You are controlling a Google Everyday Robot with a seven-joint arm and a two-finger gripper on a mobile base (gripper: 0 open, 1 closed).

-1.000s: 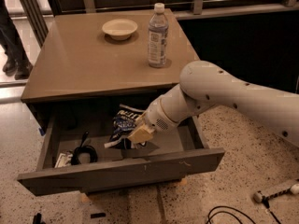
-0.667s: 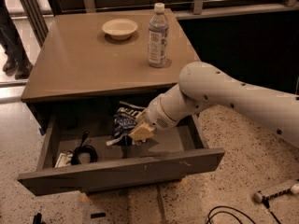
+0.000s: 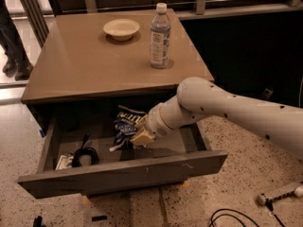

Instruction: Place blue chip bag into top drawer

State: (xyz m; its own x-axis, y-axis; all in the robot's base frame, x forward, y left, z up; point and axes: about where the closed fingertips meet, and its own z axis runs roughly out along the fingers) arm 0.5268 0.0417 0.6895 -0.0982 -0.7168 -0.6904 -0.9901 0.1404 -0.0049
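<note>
The top drawer (image 3: 123,175) is pulled open below the tabletop. The blue chip bag (image 3: 126,126), dark navy with white lettering, hangs inside the drawer over its middle, tilted. My gripper (image 3: 140,135) reaches down from the right into the drawer and is shut on the bag's right side. The white arm (image 3: 227,108) crosses above the drawer's right half and hides part of its floor.
A coiled black cable (image 3: 84,155) and a small white item (image 3: 63,161) lie in the drawer's left part. On the table (image 3: 85,65) stand a water bottle (image 3: 160,36) and a shallow bowl (image 3: 121,28). A person's legs (image 3: 14,37) are at far left. Cables lie on the floor at lower right.
The gripper and the bag have hardly moved; they stay inside the drawer at about the same place.
</note>
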